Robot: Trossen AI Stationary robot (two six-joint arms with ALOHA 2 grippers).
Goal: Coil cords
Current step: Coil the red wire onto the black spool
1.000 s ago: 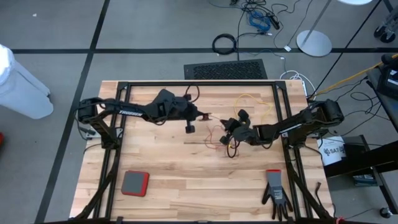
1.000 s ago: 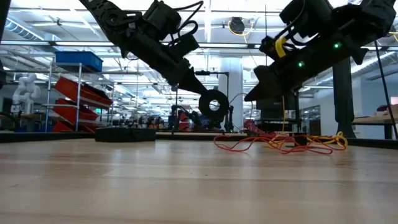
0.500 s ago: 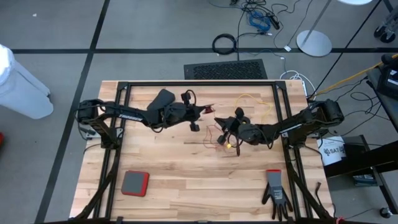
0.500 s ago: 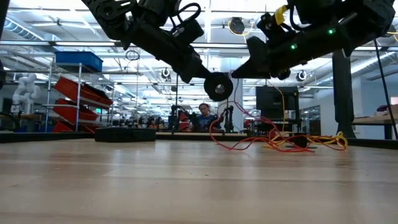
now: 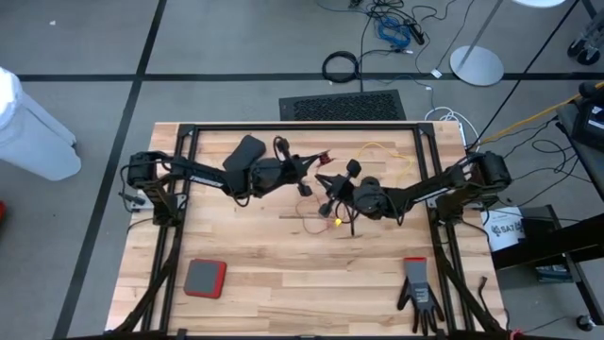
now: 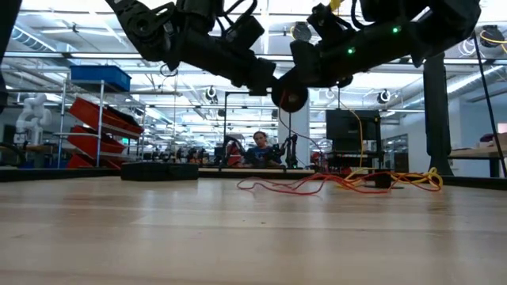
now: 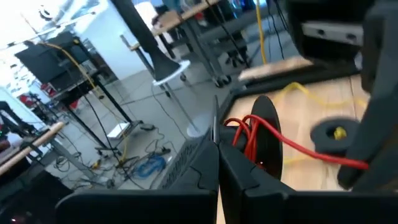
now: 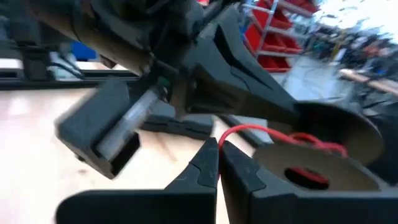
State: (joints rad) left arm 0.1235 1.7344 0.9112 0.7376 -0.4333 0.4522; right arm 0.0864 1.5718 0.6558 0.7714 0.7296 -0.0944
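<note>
Left end effector (image 5: 304, 171) gripping upright reel (image 6: 290, 96)

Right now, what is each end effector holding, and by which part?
Left end effector pinches the small round black reel of red-looking cord at its edge; the right end effector pinches the red cord between its fingertips.

Reel (image 6: 290, 96) contact with the left gripper is visible. The yellow cord (image 5: 382, 148) is too thin to trace where it passes under the right arm (image 5: 429, 192).
</note>
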